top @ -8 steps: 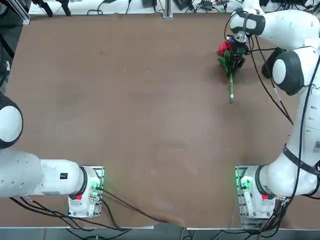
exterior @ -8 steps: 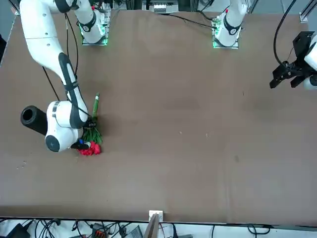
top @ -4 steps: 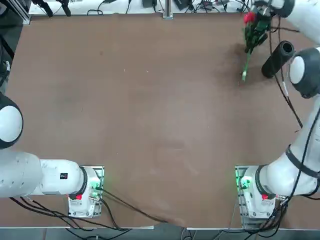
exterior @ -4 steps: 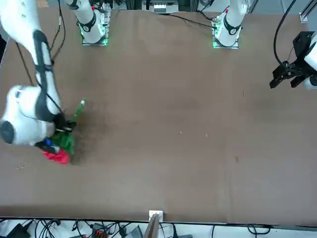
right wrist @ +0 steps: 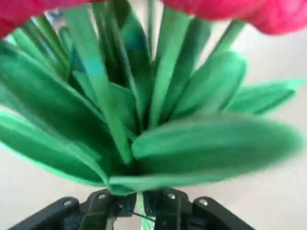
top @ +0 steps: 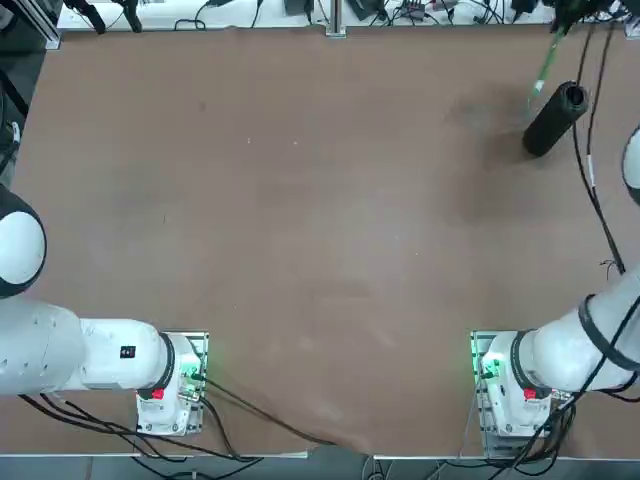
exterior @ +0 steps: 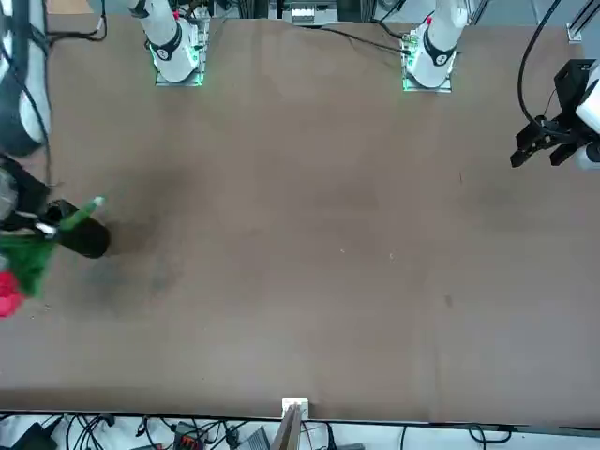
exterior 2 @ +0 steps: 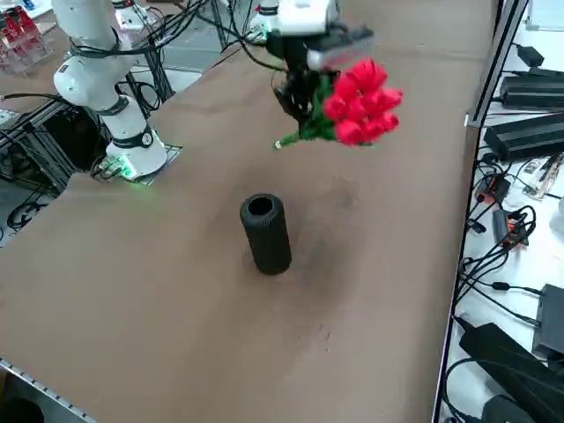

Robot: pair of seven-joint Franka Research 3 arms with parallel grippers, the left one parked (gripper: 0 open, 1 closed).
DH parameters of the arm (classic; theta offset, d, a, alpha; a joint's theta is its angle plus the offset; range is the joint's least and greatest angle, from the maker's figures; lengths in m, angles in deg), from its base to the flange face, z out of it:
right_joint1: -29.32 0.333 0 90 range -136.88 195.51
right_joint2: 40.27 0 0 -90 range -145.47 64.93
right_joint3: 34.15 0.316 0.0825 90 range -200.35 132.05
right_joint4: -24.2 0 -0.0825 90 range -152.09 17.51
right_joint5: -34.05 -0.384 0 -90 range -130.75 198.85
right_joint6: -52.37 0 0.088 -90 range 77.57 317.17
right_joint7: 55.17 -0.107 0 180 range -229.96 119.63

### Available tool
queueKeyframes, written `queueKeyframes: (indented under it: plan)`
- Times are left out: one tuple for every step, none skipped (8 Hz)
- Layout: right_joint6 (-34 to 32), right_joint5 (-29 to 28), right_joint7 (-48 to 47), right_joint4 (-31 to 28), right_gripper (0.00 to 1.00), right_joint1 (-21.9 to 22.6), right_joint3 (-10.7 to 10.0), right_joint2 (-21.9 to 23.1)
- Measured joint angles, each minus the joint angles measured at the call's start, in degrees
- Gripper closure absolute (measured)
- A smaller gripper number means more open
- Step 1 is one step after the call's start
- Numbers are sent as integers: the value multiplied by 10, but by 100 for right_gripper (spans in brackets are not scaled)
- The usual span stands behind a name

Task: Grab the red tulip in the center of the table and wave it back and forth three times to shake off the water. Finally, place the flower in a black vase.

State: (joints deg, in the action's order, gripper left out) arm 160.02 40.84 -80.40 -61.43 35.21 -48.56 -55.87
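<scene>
R tool (right wrist: 139, 195): fingers pressed in on the stem of the red tulip (exterior 2: 363, 104), just under the leaves, so it's pinching the flower. Tulip's off the worktop (top: 300, 230), up in the air over its far R part, lying roughly sideways: blooms away from the arm bases, pale stem tip (exterior 2: 280, 144) back twd them. Red blooms bunched tight, grn leaves (right wrist: 216, 148) fanned out btwn blooms & fingers; wrist view is mostly leaves.

Blk vase (exterior 2: 267, 238) stands upright on the worktop, round mouth up, nr the tulip & below its level, apart from it in the side view. Stem's outside the vase. Soft dark shadow (exterior 2: 322, 233) on the brown surface by the vase; a few tiny pale flecks (exterior 2: 326, 337) further off.

R arm (top: 575, 355), wht w/ dk gray bands, reaches from its base (top: 512, 385) (grn lights, red spot) along the worktop's R side to the far end. Blk cables (top: 598, 195) run alongside it.

Past the far edge: wht strip (exterior 2: 551, 220) w/ blk boxes (exterior 2: 527, 137), more wiring (exterior 2: 502, 251), etc. Metal post (exterior: 289, 427) at that edge, approx mid-width.
</scene>
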Motion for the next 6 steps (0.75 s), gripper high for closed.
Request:
queueKeyframes:
  plan:
    - [28, 37, -17, 0, 88, -1, -18, 15]
    - [52, 90, -27, -1, 88, -1, -34, 27]
    - [74, 127, -33, -4, 88, -3, -51, 39]
    - [86, 139, -33, -10, 88, -4, -59, 50]
    - [85, 141, -33, -16, 88, 1, -57, 57]
    - [71, 141, -48, -20, 88, 24, -48, 60]
